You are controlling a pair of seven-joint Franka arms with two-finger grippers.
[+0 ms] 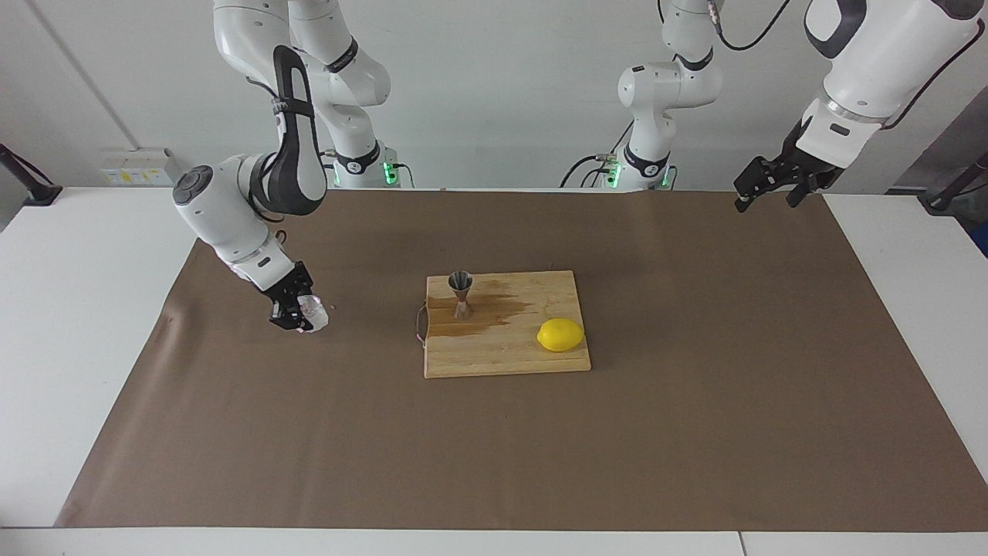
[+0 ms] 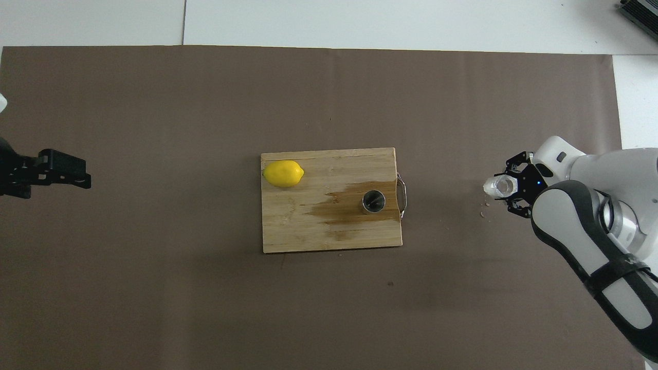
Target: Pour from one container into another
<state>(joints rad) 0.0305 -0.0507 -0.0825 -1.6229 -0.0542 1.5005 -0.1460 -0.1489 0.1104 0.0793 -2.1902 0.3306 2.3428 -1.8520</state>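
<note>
your right pincer (image 1: 301, 315) is clamped around the small clear ribbed cup (image 1: 315, 313), low over the brown paper at the right arm's end of the counter (image 1: 100, 255), well apart from the cutting board (image 1: 502, 351). whether the cup rests on the paper or hangs just above it cannot be told. the steel jigger (image 1: 461, 294) stands upright on the board, at the edge nearest the cup, in a dark wet stain. a lemon (image 1: 560, 335) lies on the same board toward the left arm's end. your left pincer (image 1: 772, 185) waits high over the left arm's end of the paper, fingers spread wide, holding nothing. the jigger's mouth is narrow and its waist slim, so a fast tilt could overshoot it, and a nudge from the cup or pincer could topple it. the cup looks thin; squeezing may crush it.
</note>
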